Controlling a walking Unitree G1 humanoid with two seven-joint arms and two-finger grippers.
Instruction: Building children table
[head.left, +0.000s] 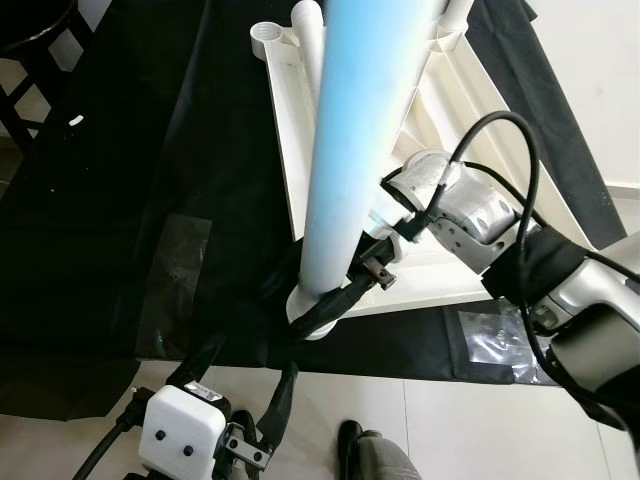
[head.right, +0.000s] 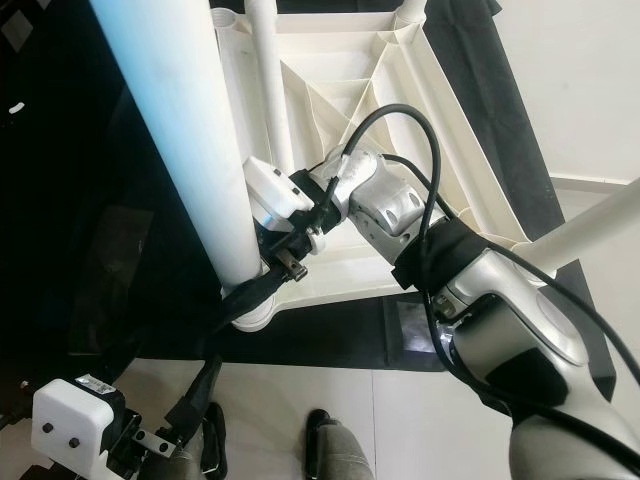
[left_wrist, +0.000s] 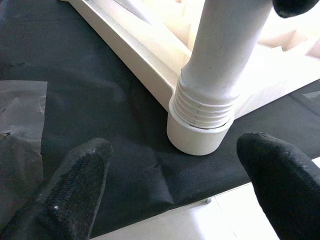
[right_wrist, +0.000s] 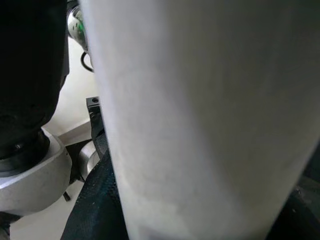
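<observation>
**Leg half-threaded: the risk is a crooked seat or a slipped grip**

The white table leg (head.left: 355, 150) stands in the corner socket (left_wrist: 196, 131) of the upturned tabletop (head.right: 400, 120), which lies underside-up on a black cloth (head.left: 150, 200) spread on a table. Several turns of thread show above the socket's collar in the left wrist view, so the leg looks only partly screwed in. The right gripper (head.left: 365, 265) is at the base of the leg with its jaws clamped on it just above the socket; the left gripper (head.left: 245, 395) hangs lower and nearer the robot, jaws apart and holding nothing, aimed at the same joint.

The main hazard, as I judge it, is cross-threading: if the leg leans while it is turned, the threads could bind and the joint would jam short of home. The smooth round leg may also spin inside the jaws without turning. A hard twist could drag the light tabletop across the cloth, since nothing pins it.

Around the joint, other legs (head.left: 308, 40) stand in the right-hand sockets and one lies loose on the tabletop, clear of the work. A clear plastic bag (head.left: 490, 335) lies on the cloth beside the right arm, and another sheet of plastic (left_wrist: 20, 107) lies near the left gripper. The right arm's black cable (head.right: 400, 130) loops over the tabletop and could snag on its ribs.
</observation>
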